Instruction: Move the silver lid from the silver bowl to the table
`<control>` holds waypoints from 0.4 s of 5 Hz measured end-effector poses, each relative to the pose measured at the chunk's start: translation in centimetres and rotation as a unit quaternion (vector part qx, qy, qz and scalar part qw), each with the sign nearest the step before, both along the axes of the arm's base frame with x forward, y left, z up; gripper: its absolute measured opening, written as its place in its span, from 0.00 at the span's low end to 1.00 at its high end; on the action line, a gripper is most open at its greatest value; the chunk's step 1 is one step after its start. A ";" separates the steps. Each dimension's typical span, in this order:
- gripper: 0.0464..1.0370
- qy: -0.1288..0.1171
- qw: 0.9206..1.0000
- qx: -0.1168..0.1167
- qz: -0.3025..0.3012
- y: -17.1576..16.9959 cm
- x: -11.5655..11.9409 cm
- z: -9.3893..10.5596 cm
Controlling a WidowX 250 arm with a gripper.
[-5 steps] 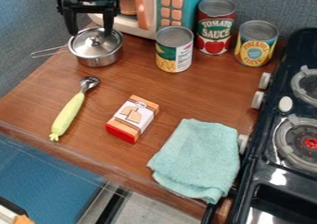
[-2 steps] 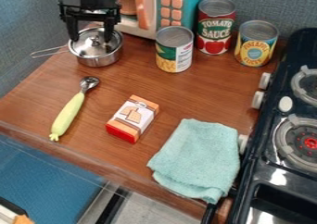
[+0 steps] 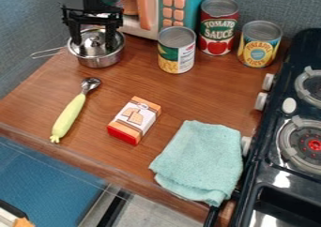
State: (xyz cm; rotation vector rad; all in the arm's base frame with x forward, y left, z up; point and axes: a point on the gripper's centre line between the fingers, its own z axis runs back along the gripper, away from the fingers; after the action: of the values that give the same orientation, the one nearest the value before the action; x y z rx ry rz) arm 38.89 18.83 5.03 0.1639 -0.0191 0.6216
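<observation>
The gripper (image 3: 94, 41) hangs at the upper left, its two fingers spread wide and pointing down over the silver lid (image 3: 91, 39). Its fingertips stand on either side of the lid's knob, at about the lid's height; whether they touch it I cannot tell. Under the lid is the silver bowl (image 3: 102, 61), a small pot with a wire handle reaching left. The brown wooden table (image 3: 188, 95) carries the bowl near its back left edge.
Right of the bowl stand a corn can (image 3: 177, 52), a tomato sauce can (image 3: 218, 26) and a pineapple can (image 3: 259, 44). A toy microwave (image 3: 179, 10) is behind. Nearer are a spoon (image 3: 69, 114), a small box (image 3: 134, 120) and a cloth (image 3: 199, 160); a stove (image 3: 282, 174) borders the right.
The gripper has come down and slightly right, its fingers now lower around the lid's knob. The bowl and the other objects have stayed put.
</observation>
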 end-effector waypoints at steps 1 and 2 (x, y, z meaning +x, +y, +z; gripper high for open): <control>0.91 -0.004 1.000 0.002 0.001 0.0 0.2 -0.1; 0.61 -0.007 1.000 0.003 -0.002 -0.1 0.4 -0.4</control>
State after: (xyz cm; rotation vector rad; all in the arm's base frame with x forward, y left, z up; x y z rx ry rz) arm 39.28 18.78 4.62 0.1651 -0.0338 0.6184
